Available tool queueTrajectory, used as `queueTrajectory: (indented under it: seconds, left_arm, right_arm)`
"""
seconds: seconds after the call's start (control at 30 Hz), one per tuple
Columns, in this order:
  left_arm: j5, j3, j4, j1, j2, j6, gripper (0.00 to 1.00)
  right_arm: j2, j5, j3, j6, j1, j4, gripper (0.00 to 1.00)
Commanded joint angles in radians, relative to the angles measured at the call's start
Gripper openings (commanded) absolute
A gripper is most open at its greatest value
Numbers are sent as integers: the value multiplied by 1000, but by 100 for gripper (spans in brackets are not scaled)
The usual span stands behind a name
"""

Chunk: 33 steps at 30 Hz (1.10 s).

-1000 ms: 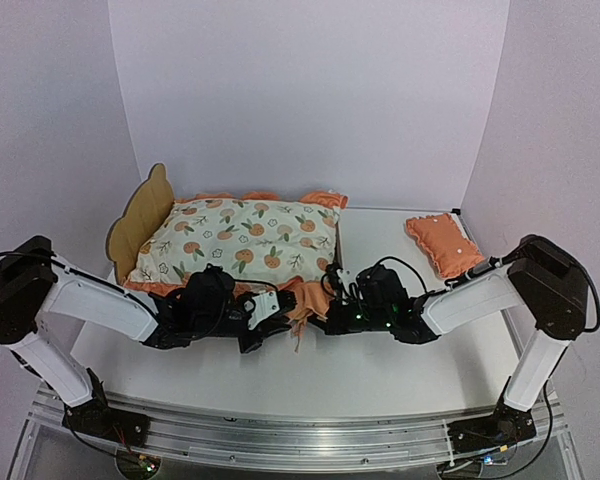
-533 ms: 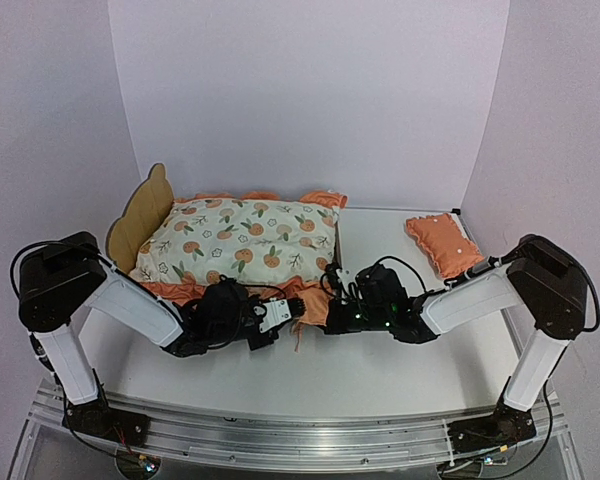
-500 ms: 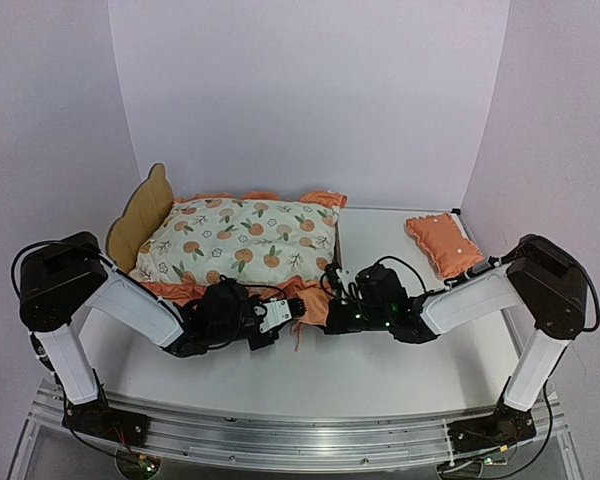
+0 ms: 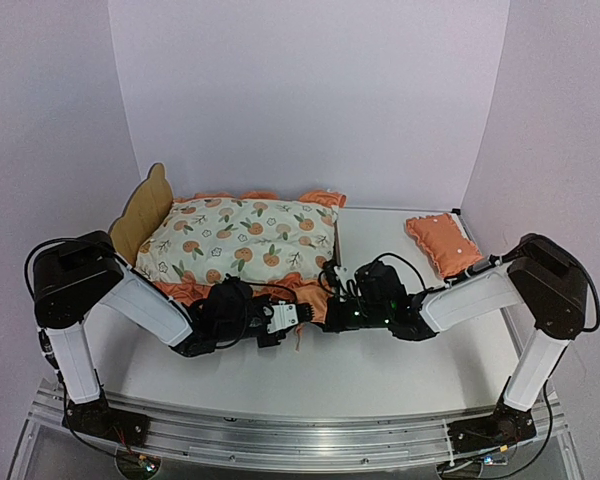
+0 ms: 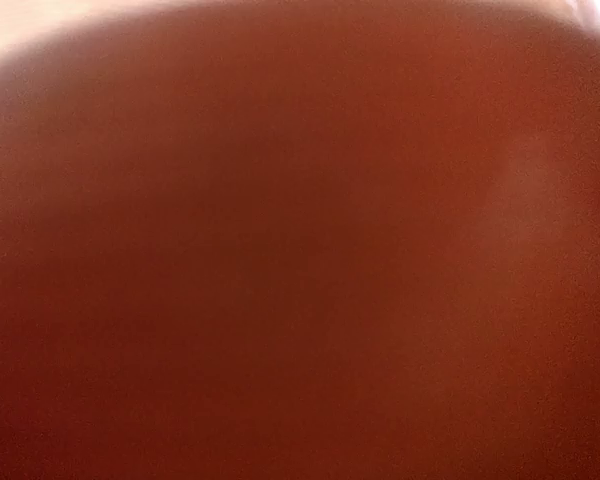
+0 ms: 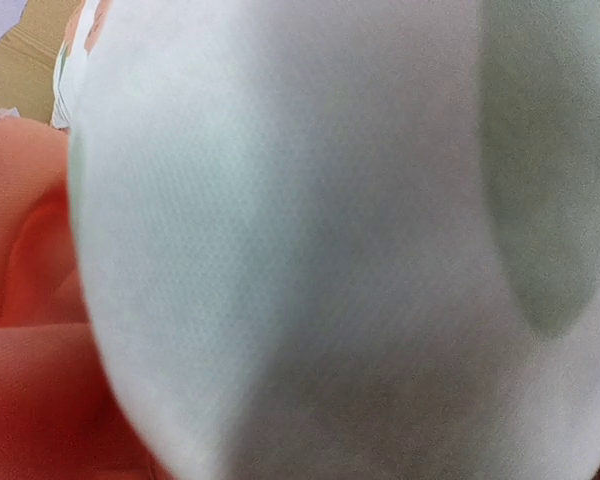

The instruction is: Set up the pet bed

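Evidently to seat the mattress pad (image 4: 242,232) in the pet bed (image 4: 140,215), the right gripper (image 4: 330,288) pinched its ruffle; the left gripper (image 4: 295,316) hid its opening.

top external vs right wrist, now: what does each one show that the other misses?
Only top external: the whole pet bed, the full mattress pad on it, the small orange pillow lying apart to the right, and the left arm and right arm at the pad's near edge. Only right wrist: the pad's fabric weave up close, with a blurred green leaf print. Both: the pad, its orange ruffle and the plywood headboard.
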Motion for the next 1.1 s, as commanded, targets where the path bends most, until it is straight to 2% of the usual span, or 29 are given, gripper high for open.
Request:
queueTrajectory:
  seconds: [0.0,0.33,0.43,0.6,0.73,0.93,1.07]
  left_arm:
    - [24,34,73,6,17,42,15]
    - [37,44,83,9,34,79,18]
    - [42,50,88,9,36,78,14]
    - [36,40,102,9,29,64,0]
    - [19,24,103,9,11,39,0]
    - [-2,22,76,9,-12,-14,0]
    - [-1,19,76,9,-13,-16,0]
  right_arm:
    - [6,-50,43,-15,3,24,0]
    - [5,-89,48,-12,2,23,0]
    - [6,-98,50,-11,2,23,0]
    - [1,-92,43,-5,3,22,0]
    - [-29,-17,9,10,3,0,0]
    - [-129,120,-40,-26,38,-172,21]
    - [-161,243,-98,-65,118,-182,32]
